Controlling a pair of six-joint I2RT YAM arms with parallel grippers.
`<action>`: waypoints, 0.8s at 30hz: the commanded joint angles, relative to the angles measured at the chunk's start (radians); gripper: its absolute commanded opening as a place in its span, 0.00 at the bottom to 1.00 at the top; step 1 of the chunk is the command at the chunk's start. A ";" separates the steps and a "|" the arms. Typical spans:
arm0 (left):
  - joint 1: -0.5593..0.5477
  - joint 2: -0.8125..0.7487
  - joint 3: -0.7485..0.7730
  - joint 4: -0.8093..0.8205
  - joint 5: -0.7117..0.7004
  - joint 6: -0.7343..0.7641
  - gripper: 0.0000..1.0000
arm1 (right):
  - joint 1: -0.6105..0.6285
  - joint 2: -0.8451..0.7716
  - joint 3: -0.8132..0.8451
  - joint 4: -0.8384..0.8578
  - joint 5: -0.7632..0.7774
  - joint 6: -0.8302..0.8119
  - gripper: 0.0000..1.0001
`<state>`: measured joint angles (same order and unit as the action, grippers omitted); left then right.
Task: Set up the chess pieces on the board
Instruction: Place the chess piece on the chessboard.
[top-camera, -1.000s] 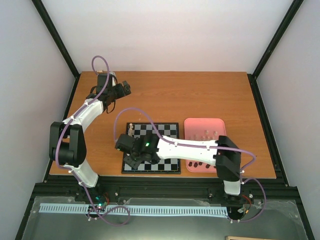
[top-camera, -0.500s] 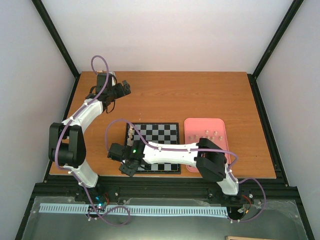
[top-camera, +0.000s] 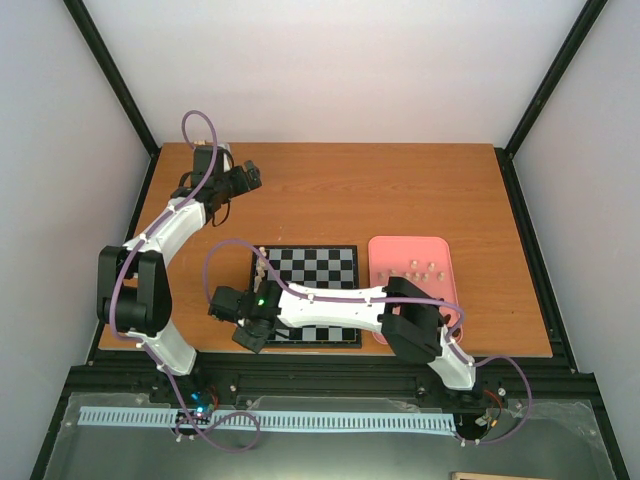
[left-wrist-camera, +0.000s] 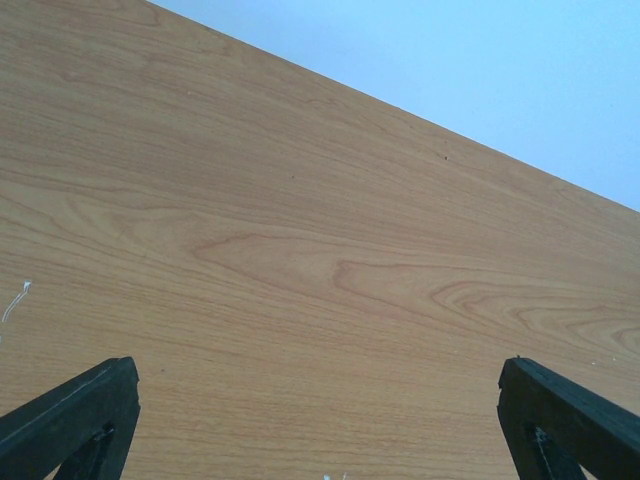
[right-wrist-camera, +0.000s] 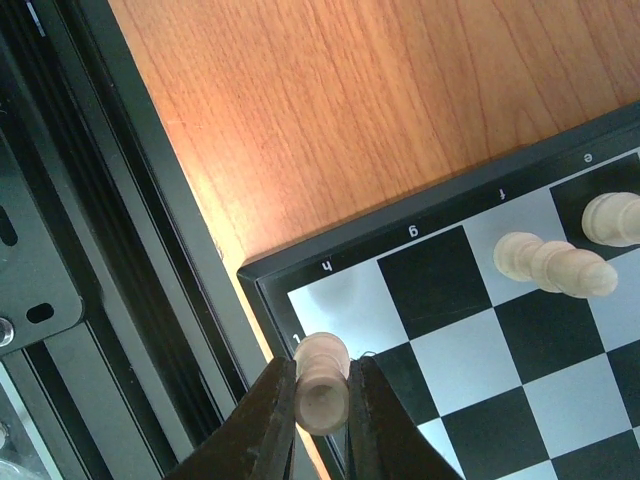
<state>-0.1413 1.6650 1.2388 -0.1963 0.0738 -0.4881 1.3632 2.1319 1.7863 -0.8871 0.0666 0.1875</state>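
My right gripper (top-camera: 243, 326) (right-wrist-camera: 322, 402) is shut on a pale cream chess piece (right-wrist-camera: 322, 392) and holds it over the near-left corner of the board (top-camera: 330, 252) (right-wrist-camera: 452, 338), at the edge of the corner light square. Several more cream pieces (right-wrist-camera: 551, 263) (right-wrist-camera: 611, 217) stand on the board's left column; they also show in the top view (top-camera: 262, 262). My left gripper (top-camera: 249, 178) (left-wrist-camera: 320, 430) is open and empty over bare wood at the far left of the table.
A pink tray (top-camera: 408, 247) lies right of the board with several cream pieces (top-camera: 421, 270) in it; my right arm covers its near part. The black frame rail (right-wrist-camera: 110, 300) runs close beside the board's near-left corner.
My right gripper has moved slightly left and towards the near edge, and down, at the board's near-left corner, with the cream piece in it. The left arm has not moved.
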 joint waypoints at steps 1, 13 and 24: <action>0.003 -0.031 0.004 0.006 -0.008 0.013 1.00 | 0.005 0.028 0.024 -0.004 -0.003 -0.013 0.10; 0.003 -0.028 0.004 0.006 -0.010 0.015 1.00 | -0.002 0.036 0.019 0.031 -0.013 -0.015 0.10; 0.003 -0.025 0.004 0.008 -0.008 0.015 1.00 | -0.009 0.032 -0.008 0.051 -0.018 -0.011 0.10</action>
<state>-0.1413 1.6650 1.2388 -0.1963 0.0738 -0.4881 1.3575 2.1612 1.7874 -0.8558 0.0475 0.1799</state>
